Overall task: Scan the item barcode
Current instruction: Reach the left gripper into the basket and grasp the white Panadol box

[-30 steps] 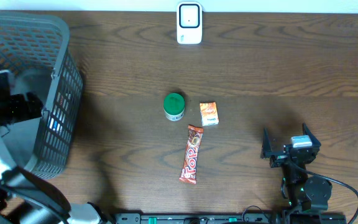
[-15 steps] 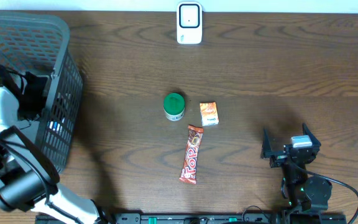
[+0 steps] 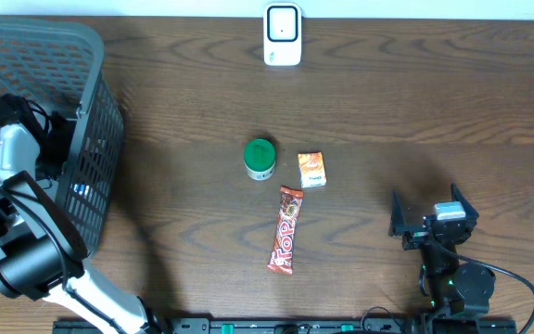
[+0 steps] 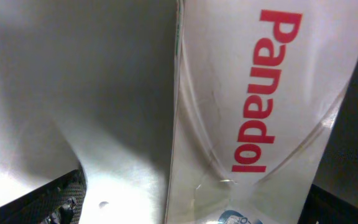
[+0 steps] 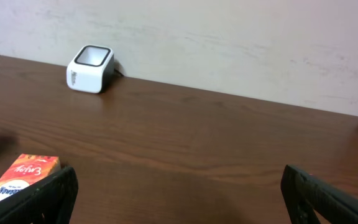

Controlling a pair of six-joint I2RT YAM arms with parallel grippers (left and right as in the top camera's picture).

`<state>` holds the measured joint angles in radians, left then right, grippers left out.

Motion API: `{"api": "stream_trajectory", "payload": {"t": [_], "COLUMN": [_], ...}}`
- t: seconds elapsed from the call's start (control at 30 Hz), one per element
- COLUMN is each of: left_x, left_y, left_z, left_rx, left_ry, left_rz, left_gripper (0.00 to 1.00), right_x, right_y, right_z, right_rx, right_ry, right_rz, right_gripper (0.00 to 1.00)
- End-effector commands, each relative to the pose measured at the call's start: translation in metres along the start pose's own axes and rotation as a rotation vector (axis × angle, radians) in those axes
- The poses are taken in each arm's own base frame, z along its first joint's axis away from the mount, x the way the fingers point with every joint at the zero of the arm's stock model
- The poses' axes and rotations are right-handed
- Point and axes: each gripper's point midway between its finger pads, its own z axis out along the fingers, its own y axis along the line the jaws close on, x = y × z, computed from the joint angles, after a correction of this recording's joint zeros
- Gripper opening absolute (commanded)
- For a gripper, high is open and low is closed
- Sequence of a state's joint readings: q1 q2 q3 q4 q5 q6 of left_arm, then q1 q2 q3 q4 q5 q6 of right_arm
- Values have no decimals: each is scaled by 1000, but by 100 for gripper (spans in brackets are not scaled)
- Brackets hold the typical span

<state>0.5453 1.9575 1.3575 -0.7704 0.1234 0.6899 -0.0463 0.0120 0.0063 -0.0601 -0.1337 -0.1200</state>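
A white box printed "Panadol" in red [image 4: 260, 106] fills the left wrist view, lying on the pale floor of the grey basket [image 3: 91, 111]. My left gripper [image 4: 191, 214] is down inside the basket, open, with its dark fingertips [image 4: 61, 199] at the frame's lower corners and the box between them; I cannot tell if they touch it. The white scanner [image 3: 283, 34] stands at the table's far edge, also visible as the scanner [image 5: 90, 60] from the right wrist. My right gripper [image 3: 427, 210] rests open at the front right, holding nothing.
A green-lidded jar [image 3: 260, 159], a small orange box [image 3: 312, 170] and a red candy bar [image 3: 286, 229] lie mid-table. The orange box [image 5: 20, 177] sits just left of my right gripper's left finger. The basket's mesh wall rises around my left arm.
My left arm has moved down and right inside the basket, toward its right wall. The right arm and the table items have not moved.
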Motion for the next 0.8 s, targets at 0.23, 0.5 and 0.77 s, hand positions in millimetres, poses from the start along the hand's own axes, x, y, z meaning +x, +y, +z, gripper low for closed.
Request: {"api": "stream_trajectory", "payload": {"t": [0.23, 0.5, 0.77], "left_x": [15, 15, 13], "left_y": [9, 9, 10], "left_z": [18, 18, 12], "left_rx": [-15, -15, -24], "left_ry": [69, 69, 57], "left_rz": [-67, -81, -85], "left_gripper": [61, 52, 50], "right_x": [0, 0, 0], "right_y": [1, 1, 1], "right_z": [0, 0, 0], "right_rx": [-3, -3, -3], "right_ry": [-1, -1, -1], "right_rz": [10, 11, 10], "right_gripper": [99, 99, 99]}}
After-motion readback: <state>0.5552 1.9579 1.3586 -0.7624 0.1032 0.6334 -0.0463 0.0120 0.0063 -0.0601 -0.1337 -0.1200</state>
